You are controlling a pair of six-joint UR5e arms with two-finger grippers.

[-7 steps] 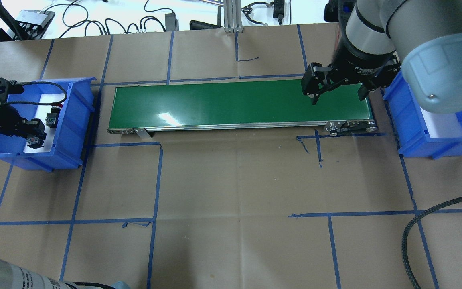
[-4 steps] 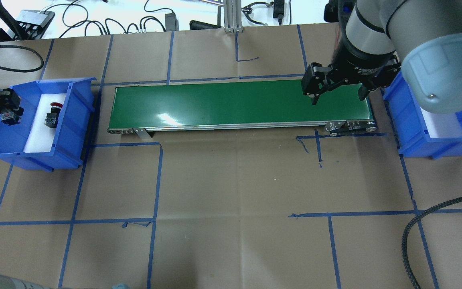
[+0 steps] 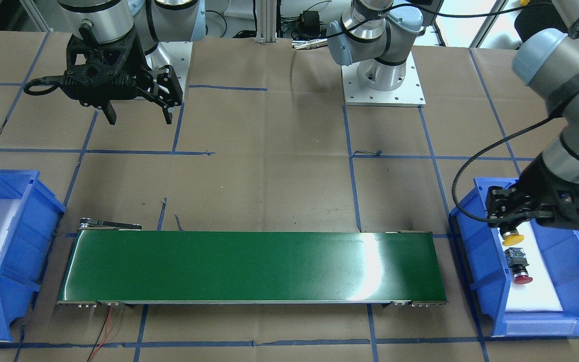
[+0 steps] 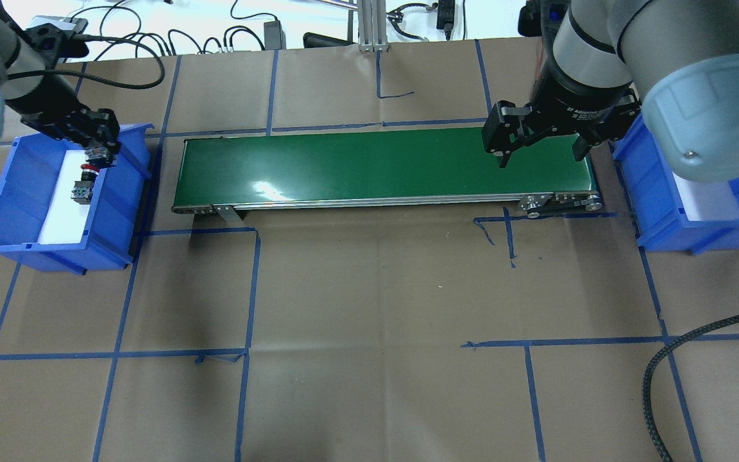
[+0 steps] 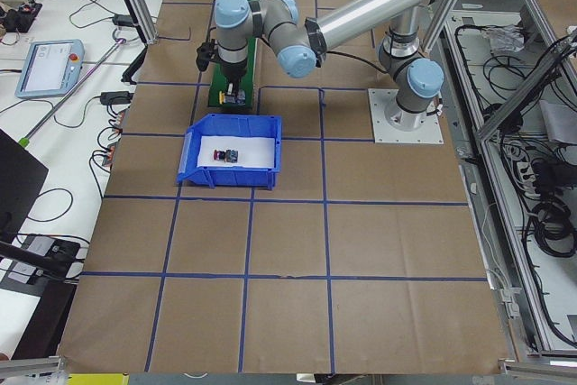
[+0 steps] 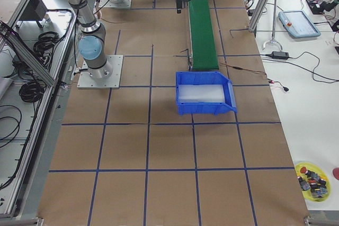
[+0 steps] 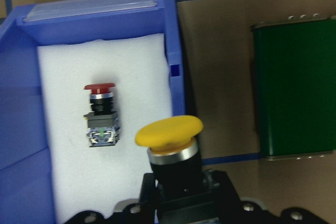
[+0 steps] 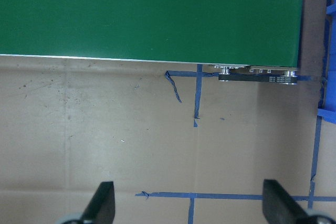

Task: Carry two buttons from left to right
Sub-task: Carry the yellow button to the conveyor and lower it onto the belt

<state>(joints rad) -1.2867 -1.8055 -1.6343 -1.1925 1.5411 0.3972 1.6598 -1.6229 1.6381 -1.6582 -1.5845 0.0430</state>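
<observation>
We have two arms of silver-grey tube, the left arm and the right arm, with pale blue caps at the joints. One cap above the right gripper bears a small screw. That gripper is black, as is the left gripper. A black braided cable loops out behind the left gripper's wrist. White lettering, too small to read, rings the right wrist.

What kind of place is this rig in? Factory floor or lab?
Most likely a robotics lab test cell, not a production line: small green conveyor on a paper-covered table gridded with blue tape, teach pendant and loose cables alongside.
</observation>
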